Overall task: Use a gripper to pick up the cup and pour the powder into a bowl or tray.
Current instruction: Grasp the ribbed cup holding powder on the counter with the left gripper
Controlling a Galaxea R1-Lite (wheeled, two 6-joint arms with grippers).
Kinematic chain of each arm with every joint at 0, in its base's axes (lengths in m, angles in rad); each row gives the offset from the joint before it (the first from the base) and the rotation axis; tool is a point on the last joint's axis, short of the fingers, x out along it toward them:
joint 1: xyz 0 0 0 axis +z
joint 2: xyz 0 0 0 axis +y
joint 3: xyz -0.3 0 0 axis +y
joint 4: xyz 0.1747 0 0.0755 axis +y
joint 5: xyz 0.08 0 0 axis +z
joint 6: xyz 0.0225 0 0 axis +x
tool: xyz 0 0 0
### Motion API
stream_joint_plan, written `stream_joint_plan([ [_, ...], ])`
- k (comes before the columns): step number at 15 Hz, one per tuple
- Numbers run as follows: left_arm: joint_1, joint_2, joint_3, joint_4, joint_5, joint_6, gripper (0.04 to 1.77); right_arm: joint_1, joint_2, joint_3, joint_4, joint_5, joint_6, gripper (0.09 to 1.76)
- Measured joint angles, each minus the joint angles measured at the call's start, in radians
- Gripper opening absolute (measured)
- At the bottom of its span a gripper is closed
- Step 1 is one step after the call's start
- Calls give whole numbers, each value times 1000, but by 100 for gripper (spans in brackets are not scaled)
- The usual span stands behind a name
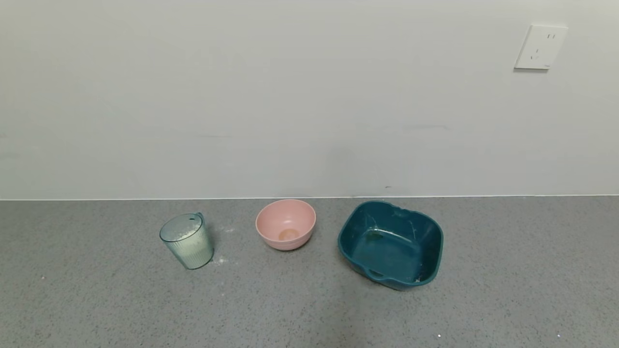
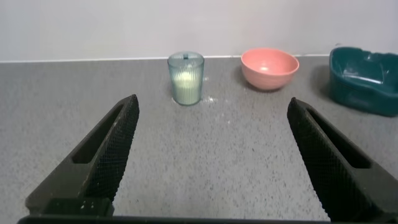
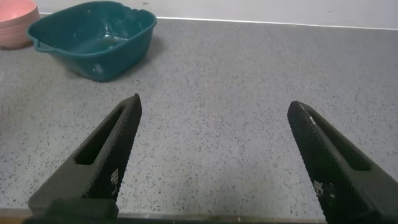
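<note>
The ribbed blue-green cup (image 1: pixel 187 240) stands upright on the grey counter at the left, holding white powder (image 1: pixel 189 244). The pale pink bowl (image 1: pixel 286 224) stands to its right, empty but for a faint stain. Neither gripper shows in the head view. In the left wrist view my left gripper (image 2: pixel 212 109) is open and empty, well short of the cup (image 2: pixel 186 78), with the bowl (image 2: pixel 270 68) beyond to one side. In the right wrist view my right gripper (image 3: pixel 214 109) is open and empty over bare counter, away from the cup.
A dark teal squarish tray (image 1: pixel 390 244) with handles stands right of the bowl; it also shows in the right wrist view (image 3: pixel 93 38). A little spilled powder (image 1: pixel 220 260) lies round the cup. A white wall with a socket (image 1: pixel 540 47) closes the back of the counter.
</note>
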Motion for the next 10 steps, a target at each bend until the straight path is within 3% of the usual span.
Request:
stream_joint_plan([
  [4,-23,178,-151,-1,7,7,172,0,0,0,-1,0,3,171],
  [10,-36,587,-369,-5,10,8,172,-2,0,0,-3,0,4,171],
])
